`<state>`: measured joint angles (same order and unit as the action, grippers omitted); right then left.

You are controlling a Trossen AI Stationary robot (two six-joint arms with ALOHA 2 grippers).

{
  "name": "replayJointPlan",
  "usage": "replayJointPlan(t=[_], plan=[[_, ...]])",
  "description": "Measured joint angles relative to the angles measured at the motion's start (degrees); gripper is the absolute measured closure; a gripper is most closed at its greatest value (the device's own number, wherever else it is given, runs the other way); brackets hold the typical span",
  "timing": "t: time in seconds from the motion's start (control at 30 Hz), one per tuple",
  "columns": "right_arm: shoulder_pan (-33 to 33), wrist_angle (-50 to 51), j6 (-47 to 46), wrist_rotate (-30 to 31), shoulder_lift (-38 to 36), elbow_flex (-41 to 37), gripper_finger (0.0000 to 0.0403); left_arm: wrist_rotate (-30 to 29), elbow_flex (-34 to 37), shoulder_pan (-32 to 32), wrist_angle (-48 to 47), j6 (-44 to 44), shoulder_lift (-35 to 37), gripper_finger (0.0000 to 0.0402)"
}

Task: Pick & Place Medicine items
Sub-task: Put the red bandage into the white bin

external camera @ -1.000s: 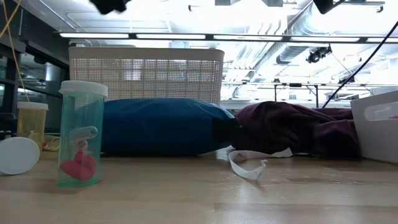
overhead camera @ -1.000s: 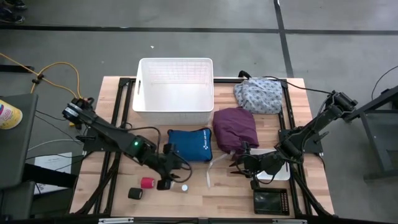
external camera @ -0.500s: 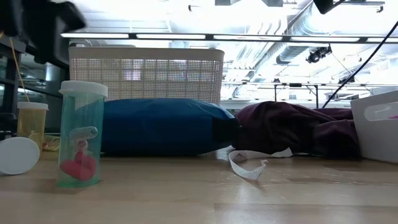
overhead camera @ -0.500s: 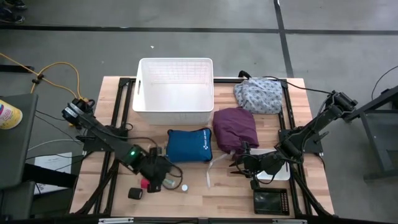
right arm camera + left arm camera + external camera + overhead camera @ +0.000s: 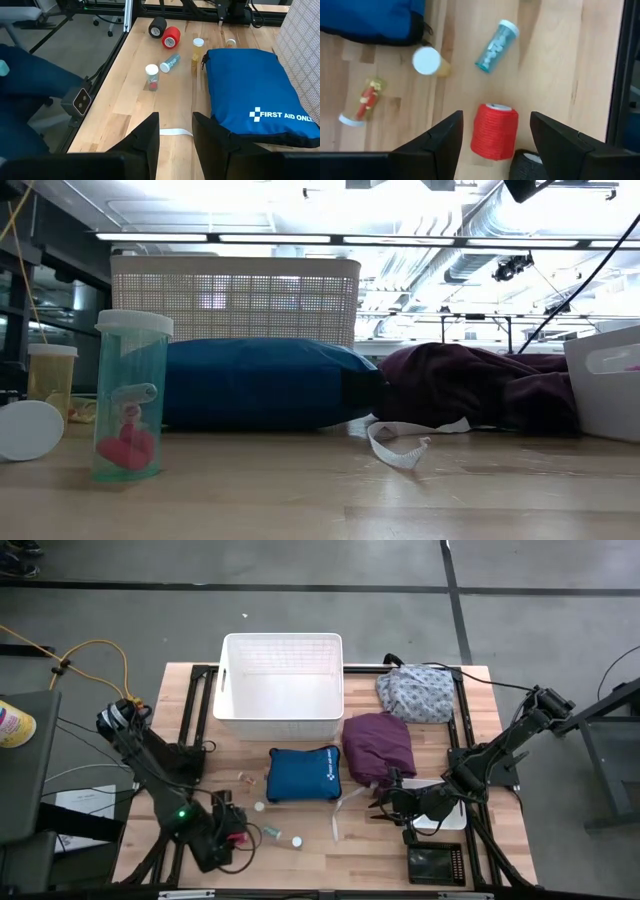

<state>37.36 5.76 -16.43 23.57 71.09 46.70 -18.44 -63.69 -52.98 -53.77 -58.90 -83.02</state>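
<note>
Evidently little was done: the basket [image 5: 281,680] looked bare (vials and rolls lay loose on the bench [image 5: 370,845]), and the left end effector [image 5: 495,132], fingers apart, straddled the red roll [image 5: 494,131] ungripped.

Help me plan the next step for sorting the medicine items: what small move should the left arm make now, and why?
Probably lower the left gripper straight down around the red bandage roll. Its fingers stand open on either side of the roll, seemingly above it, and the roll lies on its side between them. A black roll sits close beside it, so the descent should stay centred. The right gripper waits by the blue pouch.
</note>
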Motion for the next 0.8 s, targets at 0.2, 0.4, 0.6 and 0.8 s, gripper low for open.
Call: replayJointPlan(t=[0.2,0.4,0.6,0.8], plan=[[0.01,0.0,0.0,0.0,0.0,0.0,0.03,0.02,1.52,-2.71,1.76,-1.18,0.0,0.0181],[0.0,0.0,0.0,0.0,0.0,0.0,0.03,0.08,3.61,-3.1,3.17,-1.57,0.0,0.0181],[0.02,0.0,0.0,0.0,0.0,0.0,0.03,0.82,4.04,-2.19,3.17,-1.2,0.0,0.0181],[0.02,0.0,0.0,0.0,0.0,0.0,0.03,1.72,4.04,-0.93,3.23,-0.73,-0.62,0.0181]])
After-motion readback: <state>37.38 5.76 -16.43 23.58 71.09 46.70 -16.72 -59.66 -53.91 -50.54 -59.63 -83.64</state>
